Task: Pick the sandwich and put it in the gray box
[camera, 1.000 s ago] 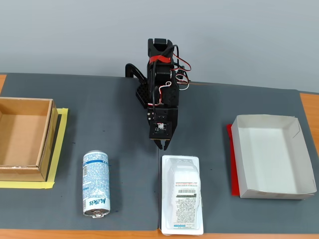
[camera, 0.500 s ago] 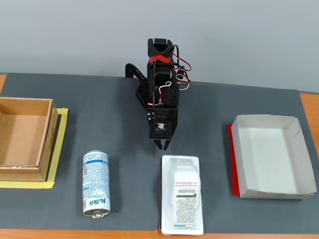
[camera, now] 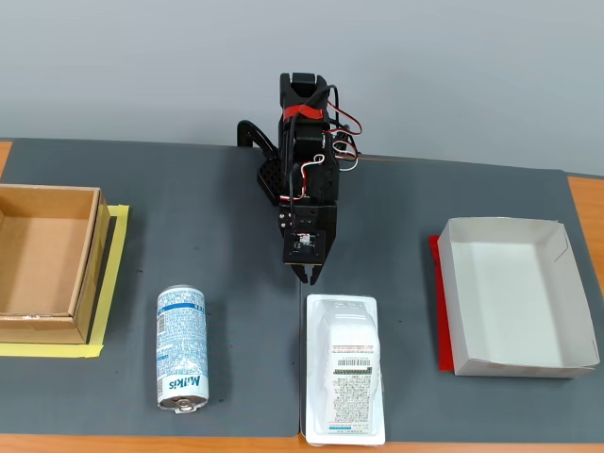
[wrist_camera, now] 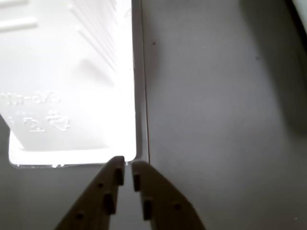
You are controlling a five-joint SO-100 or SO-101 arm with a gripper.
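In the fixed view the arm is seen extended from its base at the 12 o'clock side of the dark mat (camera: 226,283) toward 6 o'clock, wrist pitched down. The gripper (camera: 310,276) is held just above the 12 o'clock end of the sandwich (camera: 343,368).

In the wrist view the gripper (wrist_camera: 127,168) is seen with its jaws drawn nearly together, only a thin slit left between the tips; nothing is clamped. The tips sit at the corner of the sandwich (wrist_camera: 67,86); actual contact cannot be told.

The sandwich is found lying flat on the mat, label up, long axis 12-to-6, its 6 o'clock end close to the mat's front edge. The gray box (camera: 456,302) is located at 3 o'clock of the sandwich, apart from it, red strip along the facing side; bare mat lies between. A drink can (camera: 181,349) lies on its side at 9 o'clock, a brown cardboard box (camera: 87,274) farther out.
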